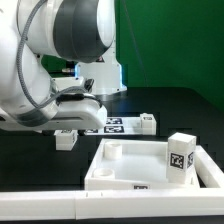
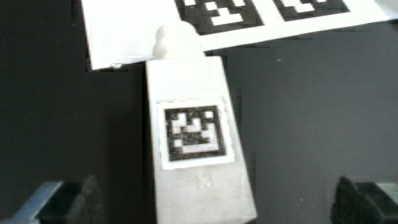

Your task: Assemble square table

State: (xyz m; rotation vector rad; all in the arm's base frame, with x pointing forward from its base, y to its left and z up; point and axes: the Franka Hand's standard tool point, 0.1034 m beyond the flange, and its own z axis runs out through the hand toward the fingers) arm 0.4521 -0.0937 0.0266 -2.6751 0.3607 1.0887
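Pincer [image 2: 201, 200] was released, jaws wide, fingertips [image 2: 43, 200] either side of a table leg [image 2: 196, 125], not touching it. That leg lay flat on the black bench [image 2: 320, 120], narrow end against the edge of the marker board [image 2: 125, 30]. Square tabletop [image 1: 110, 180] sat camera-side of the marker board, second leg [image 1: 181, 153] upright on it.

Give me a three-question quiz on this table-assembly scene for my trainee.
1. True or false: the tool is open over a lying tagged leg.
2. What stands on the square tabletop? A) another leg B) a screwdriver C) nothing
3. Fill in: the lying leg's narrow tip points toward the flat, tagged ___.
Key: 1 true; 2 A; 3 marker board.
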